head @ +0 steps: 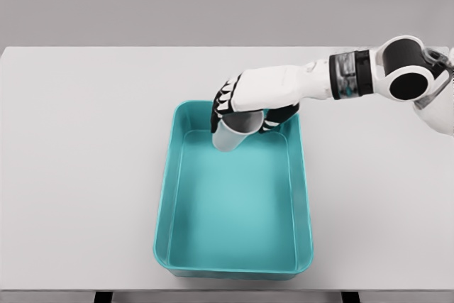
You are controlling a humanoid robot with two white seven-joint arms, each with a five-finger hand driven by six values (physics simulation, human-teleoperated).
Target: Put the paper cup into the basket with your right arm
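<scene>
Right hand (245, 108) grips the pale grey paper cup (233, 135), fingers wrapped round it, holding it tilted over the far end of the teal rectangular plastic basket (164, 232), which sits on the white desk (78, 161).

1. One pale, round paper cup (233, 135), upper middle of the frame.
2. One teal rectangular plastic basket (305, 232), centre and lower centre.
3. One white flat table (78, 161), spanning the frame.
4. One white-and-black five-finger hand (245, 104), upper middle.
</scene>
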